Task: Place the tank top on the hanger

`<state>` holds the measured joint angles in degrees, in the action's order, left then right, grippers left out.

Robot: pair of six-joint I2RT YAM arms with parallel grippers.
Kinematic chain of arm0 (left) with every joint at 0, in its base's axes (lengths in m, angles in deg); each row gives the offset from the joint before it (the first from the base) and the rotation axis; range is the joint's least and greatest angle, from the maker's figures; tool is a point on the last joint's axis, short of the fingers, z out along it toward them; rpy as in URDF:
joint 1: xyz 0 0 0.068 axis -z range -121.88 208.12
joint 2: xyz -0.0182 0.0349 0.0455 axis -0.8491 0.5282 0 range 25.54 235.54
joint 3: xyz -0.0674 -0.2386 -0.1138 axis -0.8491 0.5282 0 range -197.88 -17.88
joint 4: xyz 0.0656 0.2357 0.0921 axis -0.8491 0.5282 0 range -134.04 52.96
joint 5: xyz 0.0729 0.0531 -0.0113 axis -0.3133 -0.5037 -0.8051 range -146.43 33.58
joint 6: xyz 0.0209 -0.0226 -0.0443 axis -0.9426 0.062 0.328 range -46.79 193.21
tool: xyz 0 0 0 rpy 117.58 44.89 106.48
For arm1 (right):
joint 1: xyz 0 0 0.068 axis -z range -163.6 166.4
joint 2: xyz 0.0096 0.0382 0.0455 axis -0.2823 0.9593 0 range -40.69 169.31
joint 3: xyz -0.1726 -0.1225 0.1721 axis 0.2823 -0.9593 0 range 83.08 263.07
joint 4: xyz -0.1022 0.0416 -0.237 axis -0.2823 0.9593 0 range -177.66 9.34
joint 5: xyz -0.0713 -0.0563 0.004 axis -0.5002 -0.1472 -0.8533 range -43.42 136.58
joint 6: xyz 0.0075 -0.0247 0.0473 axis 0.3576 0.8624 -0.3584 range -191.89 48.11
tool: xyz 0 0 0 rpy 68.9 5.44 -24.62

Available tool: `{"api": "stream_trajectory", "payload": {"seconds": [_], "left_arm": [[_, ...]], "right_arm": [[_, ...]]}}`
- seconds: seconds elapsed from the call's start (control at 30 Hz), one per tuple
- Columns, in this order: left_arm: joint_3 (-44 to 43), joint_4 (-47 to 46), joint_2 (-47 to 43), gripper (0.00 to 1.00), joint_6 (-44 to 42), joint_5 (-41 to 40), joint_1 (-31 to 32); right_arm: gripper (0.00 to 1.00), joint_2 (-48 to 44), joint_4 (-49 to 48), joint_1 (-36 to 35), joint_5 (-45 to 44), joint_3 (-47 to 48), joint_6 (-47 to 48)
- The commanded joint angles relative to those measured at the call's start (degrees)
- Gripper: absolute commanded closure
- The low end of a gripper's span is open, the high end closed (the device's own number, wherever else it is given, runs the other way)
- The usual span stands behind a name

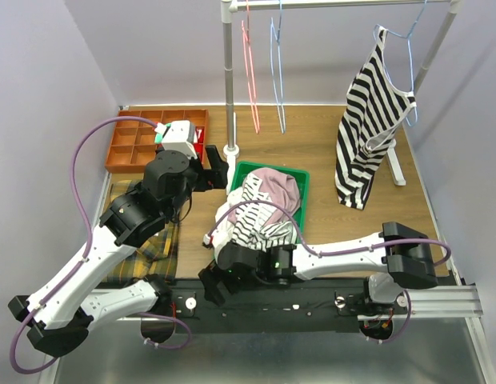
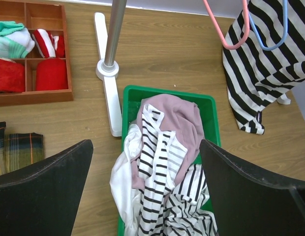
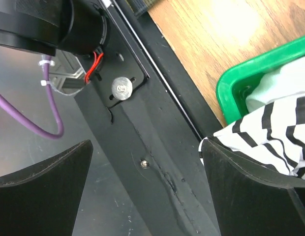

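The tank top [image 2: 155,172], white with dark stripes, lies crumpled in the green basket [image 2: 167,90] among a pink garment [image 2: 179,118] and other striped cloth; it also shows in the top view [image 1: 260,224]. The light-blue hanger [image 1: 278,80] hangs empty on the rack rail beside a pink-red hanger [image 1: 250,68]; its lower loop shows in the left wrist view [image 2: 273,43]. My left gripper [image 1: 218,170] is open and empty above the basket's far-left corner. My right gripper [image 1: 208,284] is open and empty over the black front rail, by the basket's near-left corner [image 3: 231,88].
A bold black-and-white striped top [image 1: 366,120] hangs on another blue hanger at the right. The rack pole [image 1: 227,80] and its white foot stand by the basket's far-left corner. An orange compartment tray [image 1: 148,140] and plaid cloth [image 1: 148,240] lie at the left.
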<state>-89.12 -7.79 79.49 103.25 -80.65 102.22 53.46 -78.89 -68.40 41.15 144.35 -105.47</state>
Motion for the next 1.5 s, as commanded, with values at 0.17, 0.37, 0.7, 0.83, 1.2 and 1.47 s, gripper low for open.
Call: {"api": "stream_trajectory", "payload": {"seconds": [0.17,0.37,0.7,0.83,1.2,1.47], "left_arm": [[-0.92,1.01,-0.25,0.01,-0.95,-1.44,-0.94],[-0.3,0.75,-0.43,0.01,-0.95,-1.26,-1.12],[0.67,0.58,-1.04,0.01,-1.04,-0.82,-1.29],[0.93,0.49,-1.31,0.01,-1.04,-0.56,-1.47],[2.25,0.14,-2.18,0.01,-0.69,0.76,-1.64],[2.95,-0.13,-2.63,0.01,-0.69,1.46,-1.64]], "right_arm": [[0.0,7.62,1.33,-1.69,1.22,3.15,-0.51],[0.0,7.02,2.3,1.38,-3.18,0.08,-3.5],[0.0,-1.94,1.16,16.84,-7.05,-10.64,-4.56],[0.0,-5.28,0.89,26.41,-6.96,-13.64,-3.69],[0.0,-4.68,1.59,43.21,-5.29,-11.97,1.94],[0.0,-2.84,2.65,49.55,-4.94,-6.19,5.28]]}}
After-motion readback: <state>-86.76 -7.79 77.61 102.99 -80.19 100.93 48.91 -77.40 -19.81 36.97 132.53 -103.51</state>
